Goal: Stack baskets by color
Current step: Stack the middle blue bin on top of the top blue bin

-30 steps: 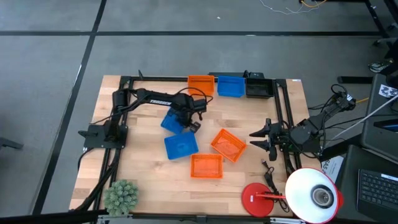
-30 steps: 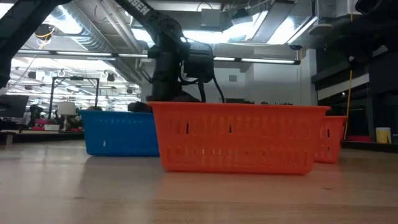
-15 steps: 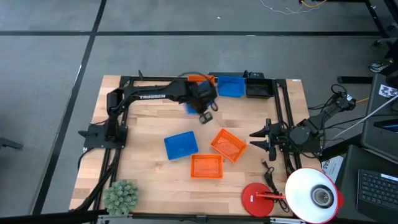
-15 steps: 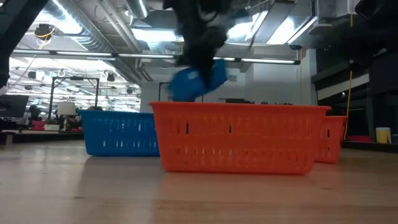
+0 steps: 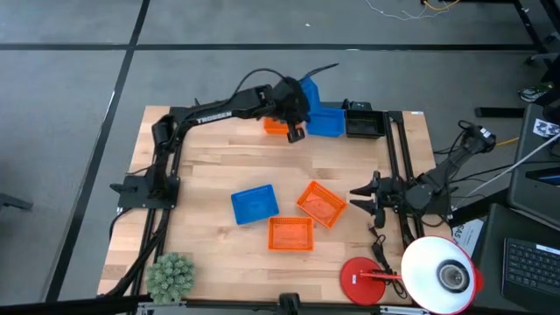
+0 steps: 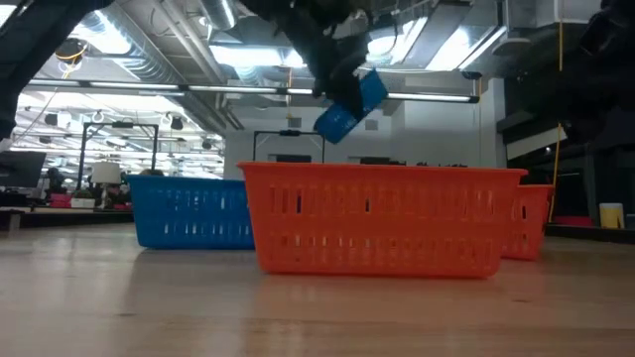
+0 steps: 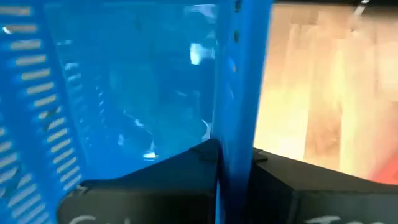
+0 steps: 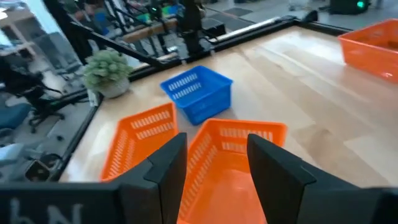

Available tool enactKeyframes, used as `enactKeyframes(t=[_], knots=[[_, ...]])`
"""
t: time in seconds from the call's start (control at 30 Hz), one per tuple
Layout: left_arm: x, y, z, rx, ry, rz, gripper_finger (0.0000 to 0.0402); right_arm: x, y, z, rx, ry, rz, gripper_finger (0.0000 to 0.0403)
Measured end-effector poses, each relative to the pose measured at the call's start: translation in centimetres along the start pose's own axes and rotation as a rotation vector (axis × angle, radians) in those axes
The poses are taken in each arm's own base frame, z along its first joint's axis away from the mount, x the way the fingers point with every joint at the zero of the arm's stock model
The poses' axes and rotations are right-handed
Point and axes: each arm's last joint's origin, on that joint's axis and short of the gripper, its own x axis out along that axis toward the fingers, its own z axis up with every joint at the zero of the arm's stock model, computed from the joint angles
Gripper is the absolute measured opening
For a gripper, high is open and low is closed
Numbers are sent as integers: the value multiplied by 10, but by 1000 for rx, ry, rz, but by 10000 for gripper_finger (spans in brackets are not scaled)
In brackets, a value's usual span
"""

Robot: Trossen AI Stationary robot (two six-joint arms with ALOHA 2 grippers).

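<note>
Left arm stretched to the tabletop's far edge, jaws pinching a tilted blue basket aloft; right arm waiting right, jaws spread.

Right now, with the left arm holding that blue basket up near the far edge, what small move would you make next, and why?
Probably lower it. The left gripper is shut on the carried blue basket, which hangs tilted just above the blue basket at the far edge, so levelling it and easing it down into that one should nest the pair. The right gripper waits open.
</note>
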Motion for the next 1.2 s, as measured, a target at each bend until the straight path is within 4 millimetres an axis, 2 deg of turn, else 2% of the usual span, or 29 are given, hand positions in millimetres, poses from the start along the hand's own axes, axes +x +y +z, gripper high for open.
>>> enactKeyframes(t=[0.2, 0.3, 0.43, 0.6, 0.77, 0.93, 1.2], knots=[[29, 2, -7, 30, -36, -88, 0, 1, -1, -9, -174, -56, 98, 168], [45, 0, -11, 36, -36, -91, 0, 2, 0, -4, -273, -97, 168, 168], [47, 5, -1, 42, -86, -102, 0, 5, -1, 5, -362, -158, 249, 168], [56, 7, 11, 88, -92, -120, 0, 13, -15, 9, -341, -148, 162, 168], [74, 9, 17, 138, -53, -155, 0, 16, -19, 13, -346, -146, 274, 168], [99, 16, 4, 199, -5, -177, 0, 16, -19, 13, -352, -137, 367, 168], [109, 23, -8, 161, 44, -204, 0, 16, -19, 13, -347, -128, 373, 168]])
